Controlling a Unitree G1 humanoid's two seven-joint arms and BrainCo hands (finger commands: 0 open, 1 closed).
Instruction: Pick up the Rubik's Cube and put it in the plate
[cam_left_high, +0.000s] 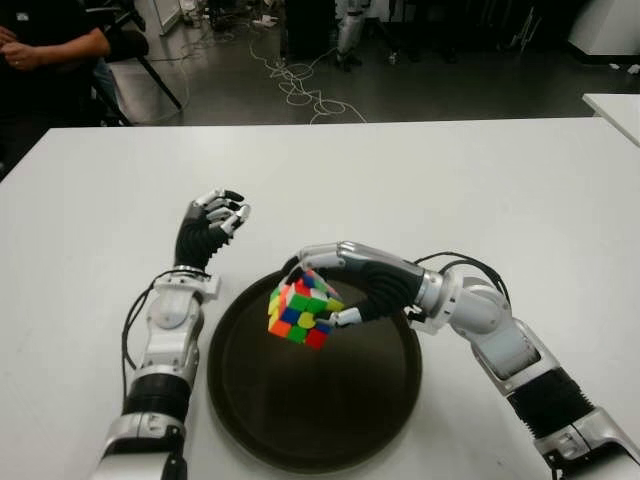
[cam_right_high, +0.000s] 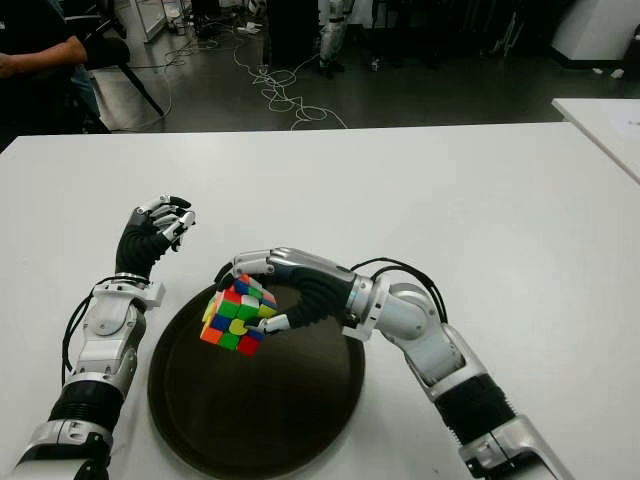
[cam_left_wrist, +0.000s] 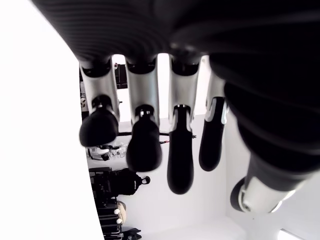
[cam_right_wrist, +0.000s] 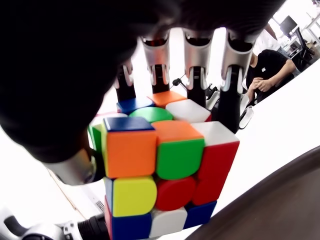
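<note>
One Rubik's Cube (cam_left_high: 302, 308), part hidden by right hand (cam_left_high: 345, 287) fingers (cam_right_wrist: 235, 82).

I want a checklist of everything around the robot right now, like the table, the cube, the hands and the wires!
Surface: white table, bare apart from the plate.
Job's things: Rubik's Cube held tilted over the dark round plate; whether it touches the plate cannot be told.
Clutter: nothing seen on the table.
Hands: right hand gripping the cube above the plate's far side; left hand at the plate's left, fingers curled, holding nothing.
Cables: black wires on both forearms; a white cable tangle on the floor.
Surroundings: seated person at far left; second white table at right.
</note>
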